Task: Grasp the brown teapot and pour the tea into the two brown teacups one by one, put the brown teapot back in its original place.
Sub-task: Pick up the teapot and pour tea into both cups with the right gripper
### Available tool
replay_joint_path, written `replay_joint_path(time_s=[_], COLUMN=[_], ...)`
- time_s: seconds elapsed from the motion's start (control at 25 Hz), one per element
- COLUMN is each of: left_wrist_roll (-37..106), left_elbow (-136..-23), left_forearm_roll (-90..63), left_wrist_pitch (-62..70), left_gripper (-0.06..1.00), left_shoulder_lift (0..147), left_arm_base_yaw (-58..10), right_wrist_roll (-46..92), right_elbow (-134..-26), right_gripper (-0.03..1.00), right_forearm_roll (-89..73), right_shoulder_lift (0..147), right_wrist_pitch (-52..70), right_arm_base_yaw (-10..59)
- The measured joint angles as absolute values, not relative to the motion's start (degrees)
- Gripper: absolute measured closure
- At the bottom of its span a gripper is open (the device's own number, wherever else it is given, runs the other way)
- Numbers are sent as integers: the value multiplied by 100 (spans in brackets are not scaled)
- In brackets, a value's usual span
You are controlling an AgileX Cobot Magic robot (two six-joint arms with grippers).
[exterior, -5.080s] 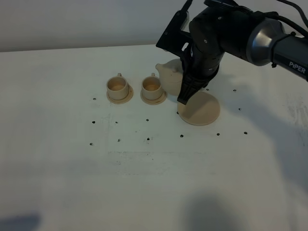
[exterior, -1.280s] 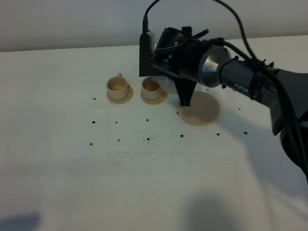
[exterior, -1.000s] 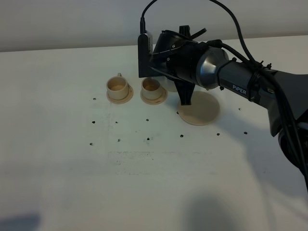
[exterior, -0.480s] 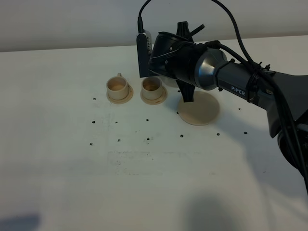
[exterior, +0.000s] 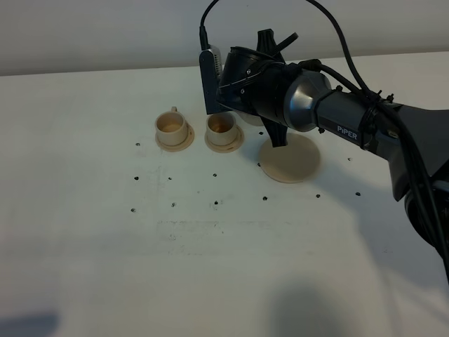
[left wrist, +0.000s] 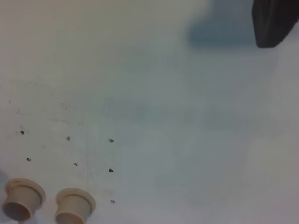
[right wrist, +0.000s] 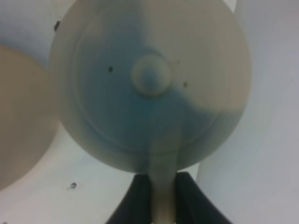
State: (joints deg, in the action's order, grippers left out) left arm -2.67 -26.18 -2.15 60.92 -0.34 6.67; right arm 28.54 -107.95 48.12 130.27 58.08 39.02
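My right gripper (exterior: 273,137) is shut on the loop handle of the brown teapot (right wrist: 151,88). In the right wrist view I look down on its lid and knob, with the handle between the two black fingers (right wrist: 133,203). In the exterior view the rolled wrist hides most of the teapot (exterior: 247,119), which hangs just right of the right teacup (exterior: 222,128). The left teacup (exterior: 172,128) stands beside it. Each cup is on its small saucer. The wide tan saucer disc (exterior: 291,160) lies bare under the arm. Both cups also show in the left wrist view (left wrist: 22,199) (left wrist: 74,205).
The white table (exterior: 210,267) carries small dark marks around the cups. The right arm reaches in from the right edge, cables looping above it. A dark block (left wrist: 275,21) sits at one corner of the left wrist view.
Since five seconds ago the right wrist has rolled over toward the cups, tipping the teapot so it is hidden behind the arm. In the last second it shifted only slightly upward.
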Motion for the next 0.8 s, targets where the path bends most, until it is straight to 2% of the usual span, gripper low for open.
replay_joint_path(time_s=[0.8], left_wrist_roll=[-267], left_elbow=[-2618], left_forearm_roll=[-215], left_wrist_pitch=[6092], left_gripper=[63], left_shoulder_lift=[-34], left_arm_base_yaw=[667], right_wrist_roll=[3225], right_elbow=[-10795], right_gripper=[87], right_forearm_roll=[4870], right_shoulder_lift=[13027], right_wrist_pitch=[5722], right_arm_base_yaw=[3957])
